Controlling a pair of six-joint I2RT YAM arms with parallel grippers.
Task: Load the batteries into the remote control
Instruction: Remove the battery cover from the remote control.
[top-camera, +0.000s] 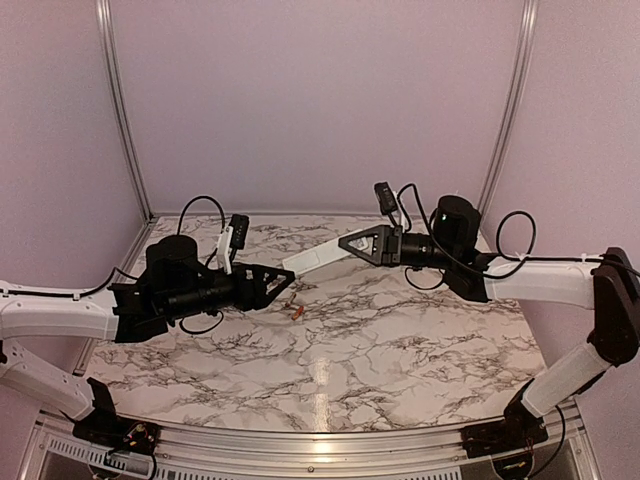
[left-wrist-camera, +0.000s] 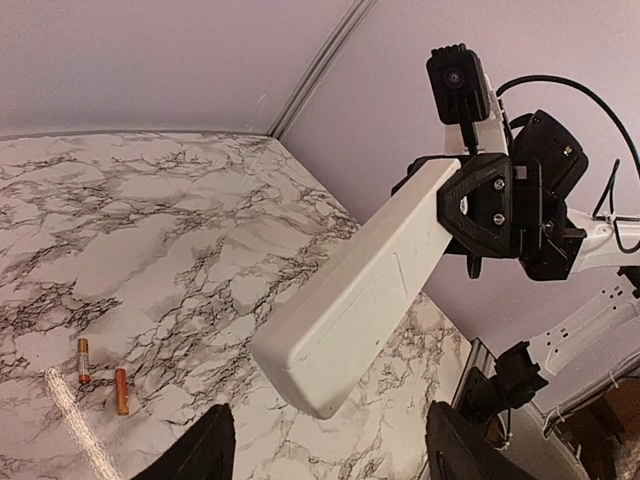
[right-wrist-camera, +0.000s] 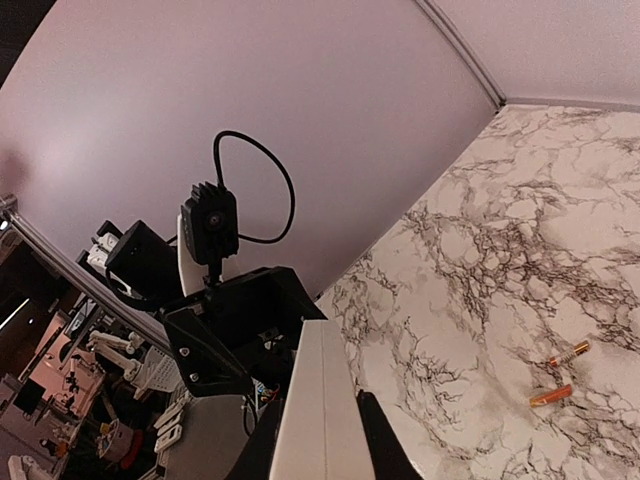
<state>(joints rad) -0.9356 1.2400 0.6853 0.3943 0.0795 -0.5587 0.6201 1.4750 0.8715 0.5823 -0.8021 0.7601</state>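
Note:
My right gripper (top-camera: 347, 243) is shut on one end of the white remote control (top-camera: 312, 257) and holds it in the air above the table, its free end pointing at my left gripper (top-camera: 287, 281). In the left wrist view the remote (left-wrist-camera: 365, 290) hangs just beyond my open, empty left gripper (left-wrist-camera: 325, 455), with a gap between them. In the right wrist view the remote (right-wrist-camera: 320, 410) sits edge-on between my fingers (right-wrist-camera: 377, 440). Two orange batteries (top-camera: 297, 312) lie side by side on the marble below, and they show in the left wrist view (left-wrist-camera: 102, 375) and the right wrist view (right-wrist-camera: 560, 375).
The marble table top (top-camera: 380, 340) is bounded by pink walls and a metal frame post (top-camera: 510, 100) at the back. A short white streak of reflected light lies on the table near the batteries. Black cables loop from both wrists.

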